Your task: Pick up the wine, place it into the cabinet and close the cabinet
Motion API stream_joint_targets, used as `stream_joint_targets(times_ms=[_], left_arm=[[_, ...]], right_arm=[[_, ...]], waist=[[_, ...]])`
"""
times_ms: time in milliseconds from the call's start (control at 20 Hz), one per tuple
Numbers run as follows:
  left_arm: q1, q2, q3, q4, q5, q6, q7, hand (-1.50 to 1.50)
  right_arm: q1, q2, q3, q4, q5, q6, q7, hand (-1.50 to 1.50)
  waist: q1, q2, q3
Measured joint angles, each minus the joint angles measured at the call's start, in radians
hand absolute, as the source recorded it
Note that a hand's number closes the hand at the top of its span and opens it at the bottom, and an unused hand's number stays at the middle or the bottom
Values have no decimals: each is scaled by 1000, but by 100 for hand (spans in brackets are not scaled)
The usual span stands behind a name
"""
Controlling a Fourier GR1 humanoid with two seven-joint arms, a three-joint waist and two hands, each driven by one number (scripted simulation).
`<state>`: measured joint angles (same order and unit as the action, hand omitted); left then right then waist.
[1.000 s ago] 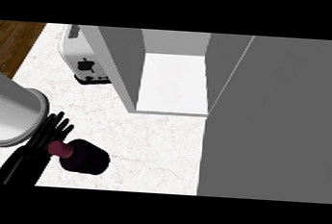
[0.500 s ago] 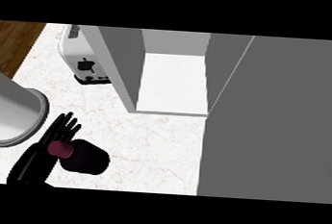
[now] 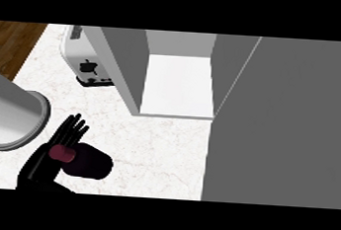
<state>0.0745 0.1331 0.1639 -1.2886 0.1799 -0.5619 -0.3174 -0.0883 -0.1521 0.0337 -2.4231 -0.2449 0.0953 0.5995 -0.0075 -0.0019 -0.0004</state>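
Head view: wine (image 3: 90, 163) against robot hand (image 3: 46, 163)

Your left hand (image 3: 41, 167) shows straight fingers (image 3: 69, 130); the dark maroon glass wine bottle (image 3: 92, 163) sits just right of them.

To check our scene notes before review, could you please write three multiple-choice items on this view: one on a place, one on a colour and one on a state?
1. Where is the wine bottle?
A. in a sink
B. on the counter beside the left hand
C. on a plate

2. What colour is the bottle's top?
A. dark red
B. green
C. white

3. How is the cabinet?
A. shut
B. open
C. lying on its side

Answers:
1 B, the bottle is on the pale counter next to the black hand.
2 A, the round top shows dark red against the darker body.
3 B, the white inside shows and the door is swung out.
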Motion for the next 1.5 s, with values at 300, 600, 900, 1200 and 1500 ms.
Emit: stream_joint_targets(times_ms=[300, 600, 900, 1200, 1500], left_arm=[[-17, -1, -7, 90, -42, -4, -73, -150], [-38, 3, -12, 176, -66, -23, -132, -150], [-80, -21, -21, 259, -84, -6, -179, -150], [-85, -31, -36, 262, -48, -50, -157, 150], [-115, -14, -79, 286, -99, -45, -209, 150]], right_arm=[[-9, -6, -22, 4, 1, 14, 0, -150], [-18, 2, -22, 4, 3, 10, 4, -150], [-13, 5, -16, 3, 9, 13, 0, -150], [-18, 2, -21, 0, 10, 15, 15, -150], [-15, 0, -43, 3, 8, 23, 14, -150]], waist=[[1, 0, 0], [1, 0, 0], [1, 1, 0], [1, -1, 1], [-1, -1, 1]])
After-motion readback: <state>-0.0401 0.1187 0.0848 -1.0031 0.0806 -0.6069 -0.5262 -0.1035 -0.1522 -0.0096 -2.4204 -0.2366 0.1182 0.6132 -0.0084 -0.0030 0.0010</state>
